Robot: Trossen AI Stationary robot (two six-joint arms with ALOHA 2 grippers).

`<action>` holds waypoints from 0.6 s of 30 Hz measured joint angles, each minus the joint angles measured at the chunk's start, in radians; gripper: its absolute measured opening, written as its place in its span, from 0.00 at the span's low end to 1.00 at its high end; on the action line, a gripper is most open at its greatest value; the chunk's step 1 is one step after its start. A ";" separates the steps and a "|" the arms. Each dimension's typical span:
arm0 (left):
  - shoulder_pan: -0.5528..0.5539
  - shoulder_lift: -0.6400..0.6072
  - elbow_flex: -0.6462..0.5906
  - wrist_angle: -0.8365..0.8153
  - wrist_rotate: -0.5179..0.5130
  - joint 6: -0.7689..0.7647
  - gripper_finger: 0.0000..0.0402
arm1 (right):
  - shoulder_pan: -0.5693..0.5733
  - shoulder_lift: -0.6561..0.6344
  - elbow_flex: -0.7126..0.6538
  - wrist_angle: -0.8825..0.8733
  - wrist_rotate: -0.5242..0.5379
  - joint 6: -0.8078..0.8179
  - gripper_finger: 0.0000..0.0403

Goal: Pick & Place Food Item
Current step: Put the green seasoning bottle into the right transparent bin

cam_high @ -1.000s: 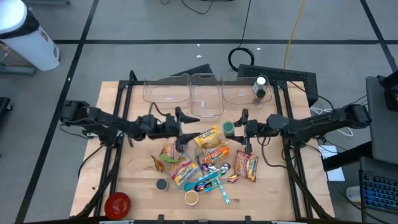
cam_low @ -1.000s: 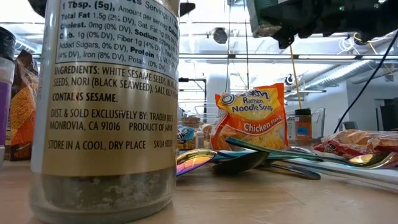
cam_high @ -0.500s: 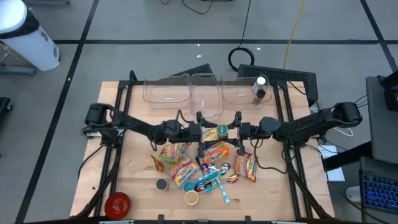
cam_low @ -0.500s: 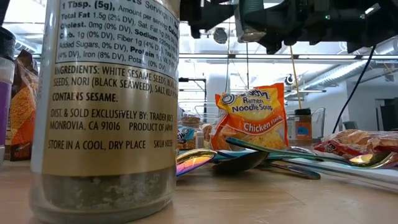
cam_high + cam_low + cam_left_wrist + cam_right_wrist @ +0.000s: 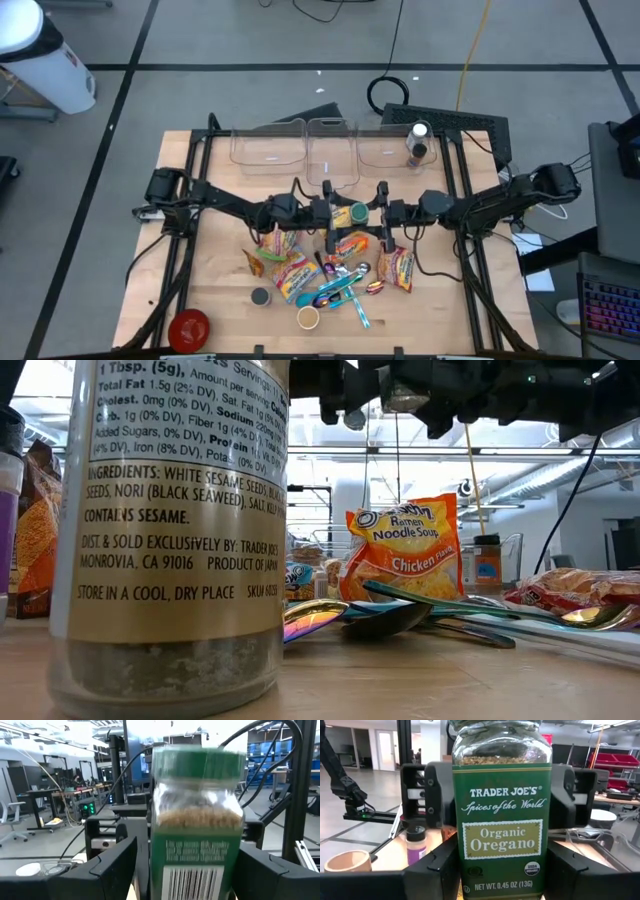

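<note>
We find the rigid, slick glass oregano jar (image 5: 501,820) mid-tabletop, held by right gripper (image 5: 501,865) fingers; left gripper (image 5: 192,865) fingers wide around it.

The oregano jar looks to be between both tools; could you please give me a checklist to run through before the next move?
1. Right tool shut on the oregano jar: ok, its fingers press both sides of the glass.
2. Left tool placed around the jar: ok, one finger on each side.
3. Left tool closed on the jar: not ok, gaps show between its fingers and the glass.
4. Jar upright: ok, its green lid faces up in the high view.
5. Lid seated: ok.
6. Which clear bin should receive the jar: cannot tell.
</note>
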 joint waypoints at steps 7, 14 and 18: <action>0.013 0.000 0.000 -0.004 0.003 -0.025 0.69 | -0.002 0.000 0.000 0.004 0.006 -0.004 0.47; 0.013 0.000 0.000 -0.005 0.006 -0.003 0.59 | -0.004 0.000 0.000 0.000 0.009 -0.004 0.47; 0.014 0.000 0.000 -0.006 0.005 0.002 0.51 | -0.003 -0.001 0.000 -0.009 0.037 0.004 0.47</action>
